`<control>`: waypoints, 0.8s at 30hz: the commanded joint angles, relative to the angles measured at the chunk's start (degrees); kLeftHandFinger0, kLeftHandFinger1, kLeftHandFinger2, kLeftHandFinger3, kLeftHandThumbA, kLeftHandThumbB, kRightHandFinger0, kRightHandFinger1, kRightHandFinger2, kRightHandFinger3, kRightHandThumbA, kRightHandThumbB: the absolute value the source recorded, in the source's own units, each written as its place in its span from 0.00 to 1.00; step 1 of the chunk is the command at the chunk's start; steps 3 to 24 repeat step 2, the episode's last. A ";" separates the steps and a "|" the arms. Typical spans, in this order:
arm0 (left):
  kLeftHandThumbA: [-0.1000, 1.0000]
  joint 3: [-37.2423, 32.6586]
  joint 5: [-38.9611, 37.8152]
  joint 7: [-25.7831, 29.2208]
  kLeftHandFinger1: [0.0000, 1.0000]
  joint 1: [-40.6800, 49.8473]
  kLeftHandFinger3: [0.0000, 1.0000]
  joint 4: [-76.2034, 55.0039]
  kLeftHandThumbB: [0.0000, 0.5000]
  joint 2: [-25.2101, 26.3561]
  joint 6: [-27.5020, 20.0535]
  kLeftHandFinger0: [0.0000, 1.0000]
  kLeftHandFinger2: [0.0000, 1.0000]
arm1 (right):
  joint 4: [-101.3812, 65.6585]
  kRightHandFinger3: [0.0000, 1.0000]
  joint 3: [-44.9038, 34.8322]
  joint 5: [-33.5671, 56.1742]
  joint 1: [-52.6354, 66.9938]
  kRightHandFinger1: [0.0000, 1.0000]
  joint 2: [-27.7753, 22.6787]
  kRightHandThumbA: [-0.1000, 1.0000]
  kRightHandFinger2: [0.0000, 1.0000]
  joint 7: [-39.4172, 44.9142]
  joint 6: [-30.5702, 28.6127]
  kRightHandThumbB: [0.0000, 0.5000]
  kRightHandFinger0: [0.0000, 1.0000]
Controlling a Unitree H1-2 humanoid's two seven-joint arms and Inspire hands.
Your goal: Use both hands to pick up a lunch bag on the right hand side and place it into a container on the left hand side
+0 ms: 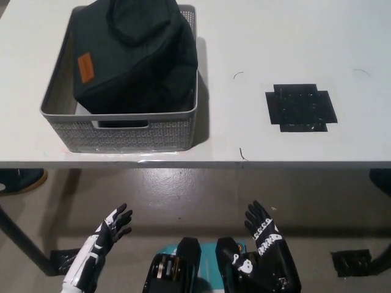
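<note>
Below the front edge of the white tabletop [293, 36], over the grey floor [195, 189], both hands hang open and hold nothing. The white left hand [101, 244] sits at the lower left with its fingers [122, 215] spread apart and pointing up toward the tabletop edge, touching nothing. The black right hand [266, 244] sits at the lower right, its fingers [252, 213] likewise apart and free. Both hands are well apart from the tabletop and from each other.

The black lunch bag [131, 55] lies inside the grey woven-pattern container [140, 131] at the left of the tabletop. The bag fills most of the container, bulges above the rim, and shows an orange tag [85, 66] on its left face. The container stands near the front edge of the tabletop, its handle slot facing forward.

To the right, a black tape patch [299, 107] lies flat on the tabletop, well apart from the container, with bare white surface between and around them. A dark shoe [21, 180] shows on the floor at the far left.
</note>
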 commanded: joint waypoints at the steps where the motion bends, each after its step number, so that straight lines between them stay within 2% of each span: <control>1: 1.00 -0.15 0.10 1.37 1.00 -1.20 1.00 -1.05 0.32 0.44 -2.14 1.00 1.00 | -0.46 1.00 -0.34 0.30 -1.64 1.00 1.23 1.00 1.00 1.83 -3.41 0.26 1.00; 24: 1.00 -0.15 0.10 1.37 1.00 -1.20 1.00 -1.05 0.32 0.44 -2.14 1.00 1.00 | -0.46 1.00 -0.34 0.30 -1.64 1.00 1.23 1.00 1.00 1.83 -3.41 0.26 1.00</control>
